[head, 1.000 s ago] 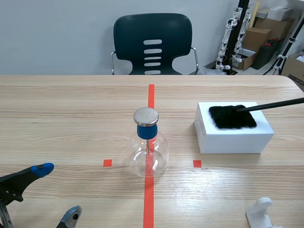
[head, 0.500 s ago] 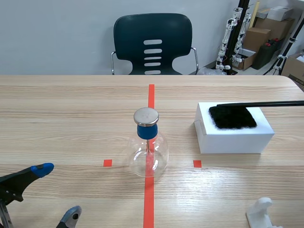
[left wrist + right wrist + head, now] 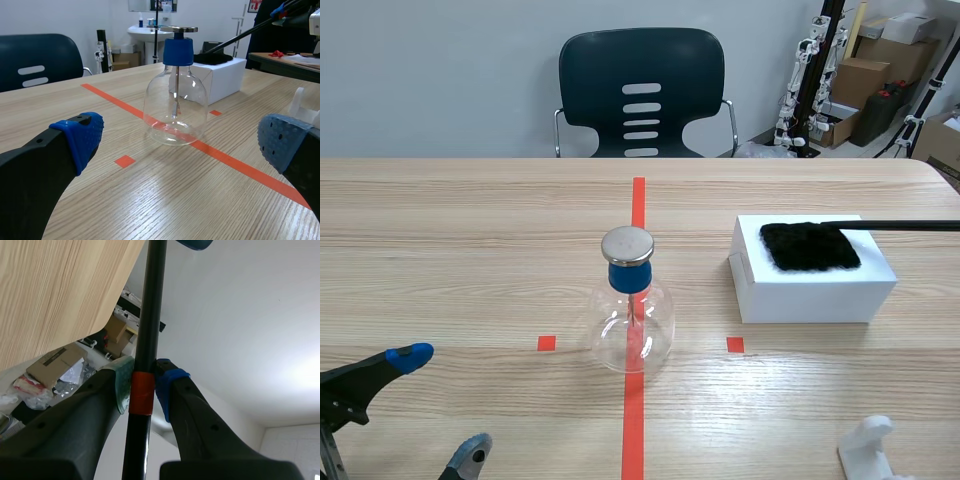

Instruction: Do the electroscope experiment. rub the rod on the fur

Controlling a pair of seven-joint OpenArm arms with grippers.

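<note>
The wooden table carries everything, and I place each thing by the electroscope flask at its middle, which stands on the long orange-red tape line. Beyond the flask, past the table's far edge, stands a dark chair. Cardboard cartons sit on the floor far off to the flask's right. Whatever is printed on them is too small to read.

To the flask's right and a little farther from me lies a white box, well apart from the glass. The flask itself is clear and round-bellied, with a blue stopper and a flat metal disc on top. A thin stem hangs inside.

The black fur lies flat on top of the white box. The black rod comes in level from the right, and its tip meets the fur along the fur's far edge. My right gripper is clamped on the rod at an orange-red band, one pad on each side.

A small white holder sits nearer me than the flask, to its right. My left gripper rests low, nearer me and to the flask's left, fingers spread wide and holding nothing.
</note>
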